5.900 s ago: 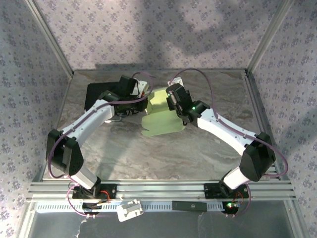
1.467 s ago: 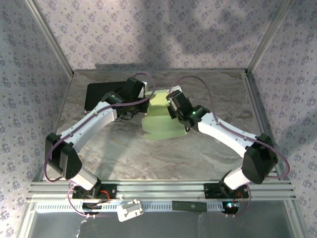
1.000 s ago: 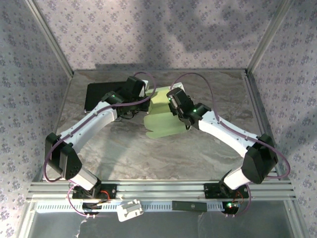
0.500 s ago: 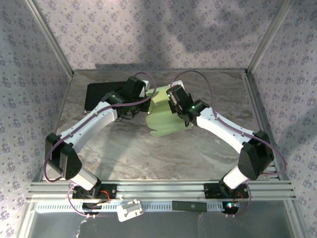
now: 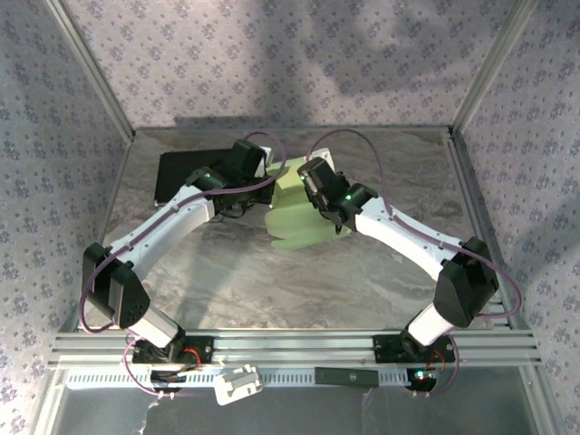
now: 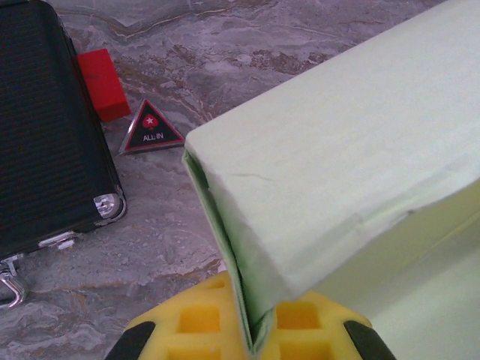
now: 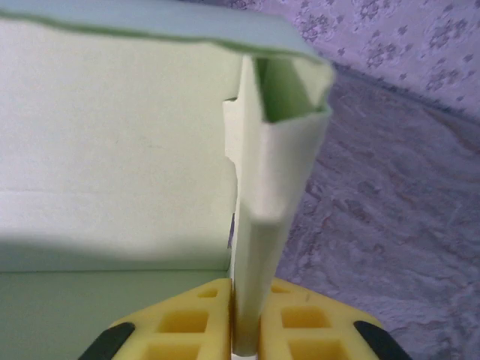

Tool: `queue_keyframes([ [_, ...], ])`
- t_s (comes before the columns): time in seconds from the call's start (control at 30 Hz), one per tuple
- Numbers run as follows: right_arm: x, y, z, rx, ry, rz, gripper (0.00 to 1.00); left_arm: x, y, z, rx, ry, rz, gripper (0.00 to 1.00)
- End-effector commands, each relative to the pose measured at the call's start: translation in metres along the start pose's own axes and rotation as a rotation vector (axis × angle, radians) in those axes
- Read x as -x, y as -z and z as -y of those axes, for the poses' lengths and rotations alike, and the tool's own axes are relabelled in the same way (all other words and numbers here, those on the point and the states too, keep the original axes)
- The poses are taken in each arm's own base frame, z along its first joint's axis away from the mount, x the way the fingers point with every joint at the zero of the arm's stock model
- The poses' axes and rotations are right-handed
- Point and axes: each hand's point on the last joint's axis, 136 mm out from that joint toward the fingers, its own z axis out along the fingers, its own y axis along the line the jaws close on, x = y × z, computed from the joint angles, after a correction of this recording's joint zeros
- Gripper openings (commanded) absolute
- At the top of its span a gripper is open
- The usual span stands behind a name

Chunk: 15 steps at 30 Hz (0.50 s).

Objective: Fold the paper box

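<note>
The paper box (image 5: 297, 228) sits half-folded in the middle of the counter (image 5: 272, 281), a bit far. The left hand (image 6: 251, 337) pinches its left edge, and the right hand (image 7: 246, 330) pinches a side wall. A black case (image 6: 45, 135) lies to the left.

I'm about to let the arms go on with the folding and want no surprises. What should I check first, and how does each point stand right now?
1. Left hand clamps an edge of the paper box: ok.
2. Right hand has the box's folded side wall between its pads: ok.
3. That wall stands upright and doubled over: ok.
4. The wall's tab is locked into the base: cannot tell.
5. Black case, red block and ALL-IN triangle lie apart from the box: ok.
</note>
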Motion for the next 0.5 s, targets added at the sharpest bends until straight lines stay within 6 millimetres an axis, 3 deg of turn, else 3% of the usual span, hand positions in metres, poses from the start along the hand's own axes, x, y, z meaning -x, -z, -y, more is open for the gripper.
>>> queue_keyframes([
  [0.0,0.018,0.020,-0.001,0.107,-0.051,0.048,0.27,0.007,0.010,0.010,-0.032,-0.013,0.008,0.00],
  [0.27,0.034,0.034,0.006,0.138,-0.071,0.069,0.42,0.007,0.009,0.011,-0.036,-0.012,0.003,0.00],
  [0.37,0.035,0.034,0.011,0.151,-0.100,0.068,0.42,0.008,0.010,0.012,-0.037,-0.013,0.006,0.00],
  [0.47,0.034,0.034,0.012,0.158,-0.114,0.064,0.35,0.008,0.011,0.012,-0.035,-0.013,0.004,0.00],
])
